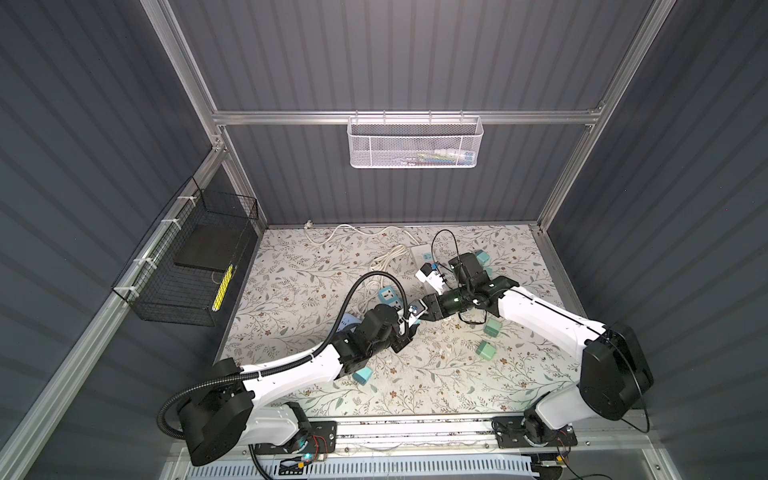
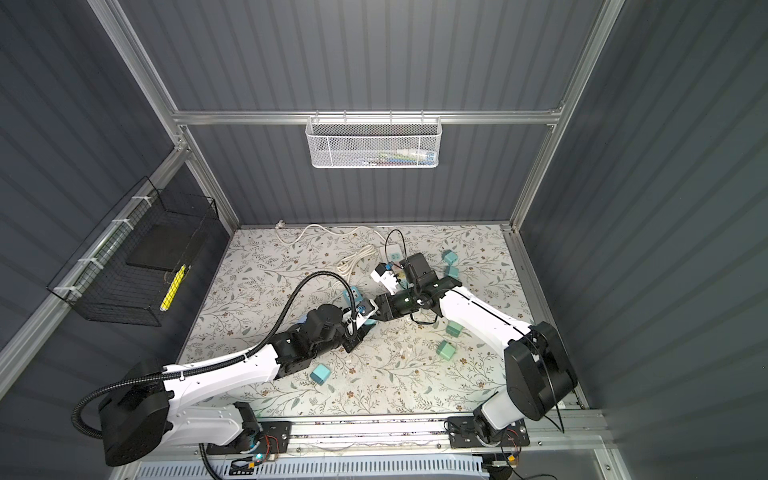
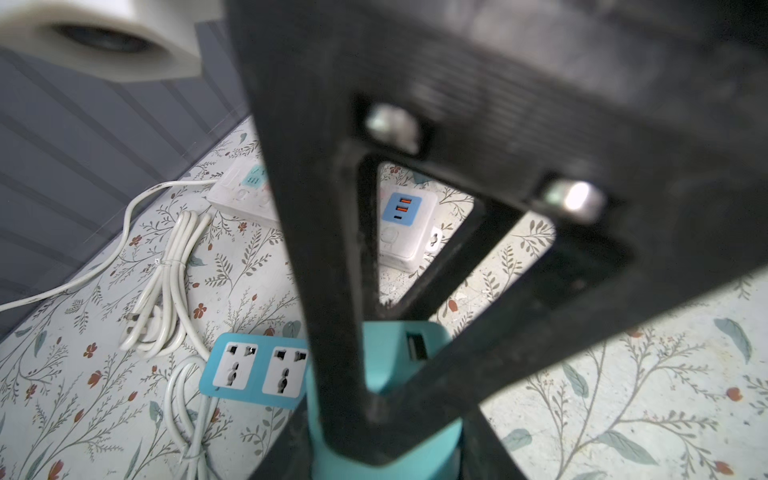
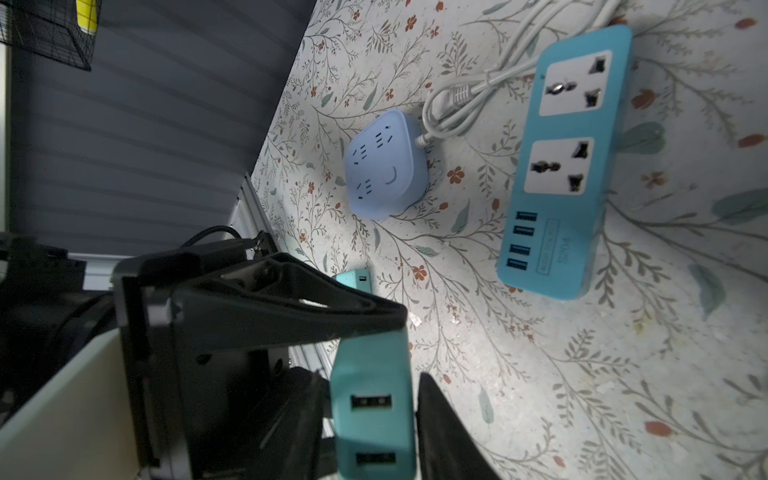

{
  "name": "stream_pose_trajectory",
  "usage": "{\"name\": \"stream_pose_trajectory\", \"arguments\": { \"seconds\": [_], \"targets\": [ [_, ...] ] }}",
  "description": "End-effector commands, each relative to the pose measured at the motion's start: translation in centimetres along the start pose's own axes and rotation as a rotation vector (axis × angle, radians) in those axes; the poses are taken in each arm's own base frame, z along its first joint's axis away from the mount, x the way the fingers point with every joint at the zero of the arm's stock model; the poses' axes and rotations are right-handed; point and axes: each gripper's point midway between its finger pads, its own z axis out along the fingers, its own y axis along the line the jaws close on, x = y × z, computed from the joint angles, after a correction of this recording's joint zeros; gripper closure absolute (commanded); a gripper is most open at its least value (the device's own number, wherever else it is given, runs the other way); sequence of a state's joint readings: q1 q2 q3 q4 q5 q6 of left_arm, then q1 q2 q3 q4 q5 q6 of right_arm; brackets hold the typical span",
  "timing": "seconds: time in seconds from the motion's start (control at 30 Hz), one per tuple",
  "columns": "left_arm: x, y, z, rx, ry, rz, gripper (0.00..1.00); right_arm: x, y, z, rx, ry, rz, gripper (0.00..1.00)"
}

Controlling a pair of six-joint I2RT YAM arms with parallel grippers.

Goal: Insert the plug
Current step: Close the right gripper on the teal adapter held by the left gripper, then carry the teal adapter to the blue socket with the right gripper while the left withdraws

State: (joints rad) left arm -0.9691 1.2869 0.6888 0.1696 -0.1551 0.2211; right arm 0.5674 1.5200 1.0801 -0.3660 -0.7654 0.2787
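Note:
A teal plug [image 4: 374, 415] with two USB ports hangs above the mat, mid-table, where both grippers meet. In both top views only a sliver of the plug [image 1: 417, 320] [image 2: 368, 322] shows between the fingers. My left gripper [image 3: 384, 453] [image 1: 411, 323] is shut on it, one jaw on each side. My right gripper [image 4: 374, 436] [image 1: 420, 318] comes from the opposite side, and its fingers flank the plug closely. A teal power strip [image 4: 569, 158] [image 3: 257, 368] [image 1: 390, 296] with two universal sockets lies just beyond.
A pale blue rounded socket block [image 4: 386, 166] lies left of the grippers, a white strip [image 3: 409, 224] [image 1: 422, 253] further back. A coiled white cable [image 1: 388, 257] lies beside it. Loose teal plugs [image 1: 486, 351] [image 1: 362, 375] [image 1: 482, 257] dot the mat.

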Motion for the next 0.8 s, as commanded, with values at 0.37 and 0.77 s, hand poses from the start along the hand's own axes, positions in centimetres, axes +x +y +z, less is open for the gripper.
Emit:
{"name": "stream_pose_trajectory", "arguments": {
  "seconds": [0.37, 0.77],
  "targets": [
    [-2.5, 1.9, -1.4, -0.083, -0.066, 0.033, 0.42, -0.9, 1.1, 0.4, -0.038, -0.009, -0.025, 0.8],
    [0.5, 11.8, -11.2, -0.502, -0.225, -0.501, 0.09, -4.7, 0.4, 3.0, 0.126, -0.059, -0.184, 0.86]
  ]
}}
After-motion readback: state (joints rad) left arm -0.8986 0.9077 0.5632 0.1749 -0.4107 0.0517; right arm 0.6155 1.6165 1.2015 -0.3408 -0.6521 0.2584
